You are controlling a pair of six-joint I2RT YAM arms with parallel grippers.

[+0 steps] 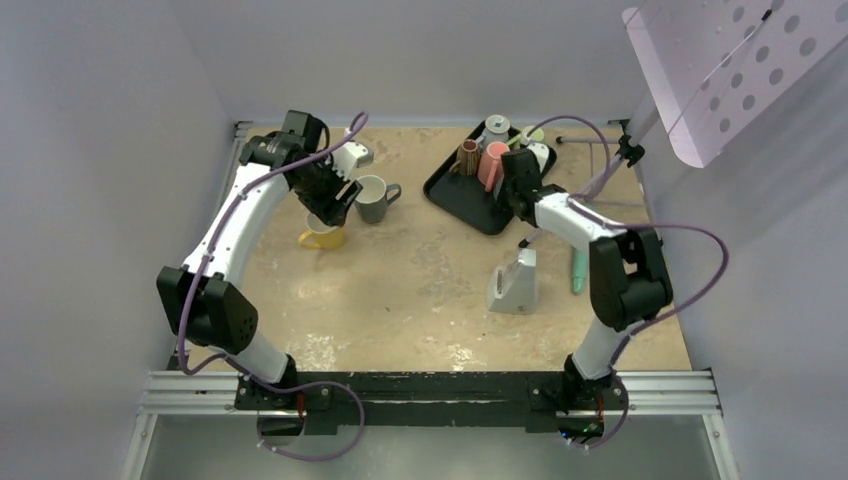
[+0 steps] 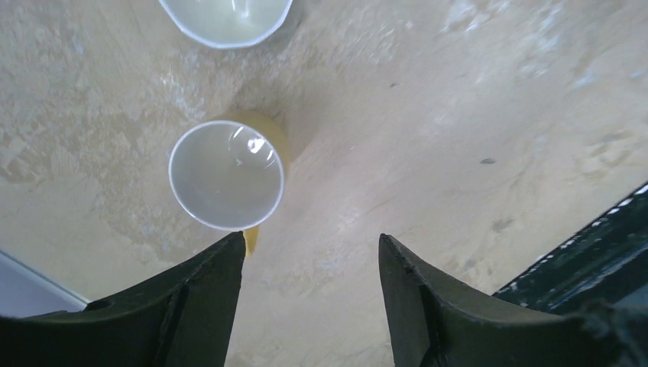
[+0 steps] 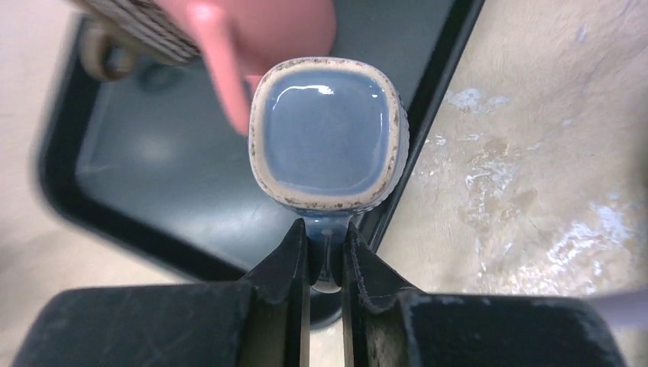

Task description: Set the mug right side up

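We had the right gripper (image 3: pixel 325 233) clamped on the handle (image 3: pixel 327 256) of the blue mug (image 3: pixel 325 130). The mug was just ahead of the fingertips at the edge of the black tray (image 3: pixel 153 183), with a pink mug (image 3: pixel 260 30) crowding it on the far side. We could not tell whether the glossy blue face towards us was its mouth or its base. We judged it glazed stoneware: stiff, fairly heavy, slick and easy to chip. The handle seemed the surest hold, though the body's weight would hang off to one side and might swing in a roll. The left gripper (image 2: pixel 312 241) hung open, holding nothing. A yellow mug (image 2: pixel 226 176) stood mouth-up below it, just ahead of one finger.
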